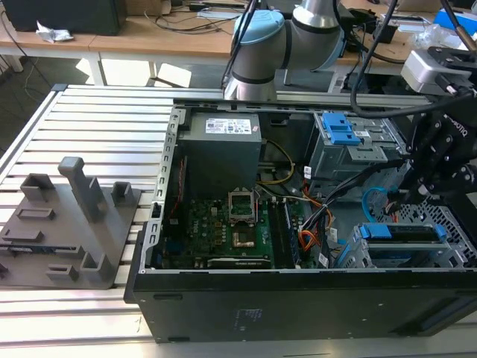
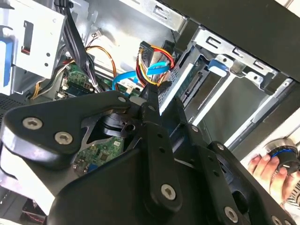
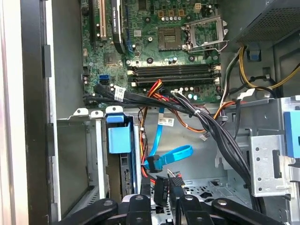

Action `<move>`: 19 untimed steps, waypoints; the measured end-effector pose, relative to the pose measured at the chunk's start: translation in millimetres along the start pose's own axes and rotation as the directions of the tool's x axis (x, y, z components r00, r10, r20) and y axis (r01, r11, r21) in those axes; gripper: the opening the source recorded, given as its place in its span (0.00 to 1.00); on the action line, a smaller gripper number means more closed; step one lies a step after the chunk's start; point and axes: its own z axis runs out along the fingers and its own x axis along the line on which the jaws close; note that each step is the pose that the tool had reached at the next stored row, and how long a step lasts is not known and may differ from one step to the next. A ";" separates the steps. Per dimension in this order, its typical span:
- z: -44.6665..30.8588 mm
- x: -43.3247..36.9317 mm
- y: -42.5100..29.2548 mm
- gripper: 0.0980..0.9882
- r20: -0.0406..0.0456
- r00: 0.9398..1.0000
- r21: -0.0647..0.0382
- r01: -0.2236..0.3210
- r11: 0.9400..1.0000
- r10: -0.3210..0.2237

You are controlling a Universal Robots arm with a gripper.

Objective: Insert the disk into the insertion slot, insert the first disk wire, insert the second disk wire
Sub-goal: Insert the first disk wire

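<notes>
Disk (image 1: 402, 233) sits in the insertion slot (image 1: 455, 257), lower right of the exterior view, long axis running left-right; gripper (image 3: 162, 201) is part open near a black wire connector (image 3: 161, 186).

Sheet metal, grey: insertion slot (image 1: 406, 257); blue plastic (smooth) frames disk (image 1: 399, 233).

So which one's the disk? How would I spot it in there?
Find the open black case; go to its near corner on the exterior view's right, where a low grey holey cage sits. The disk lies inside it, a flat slab framed in bright blue. The taller bay behind has just blue latches on top.
</notes>
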 end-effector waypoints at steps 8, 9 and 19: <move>6.0 -0.2 -0.9 0.23 0.001 1.000 0.000 -0.027 1.000 0.027; 6.0 -0.2 -0.8 0.21 0.001 1.000 0.000 -0.027 1.000 0.027; 6.3 16.1 -2.3 0.08 0.001 1.000 0.000 -0.027 1.000 0.027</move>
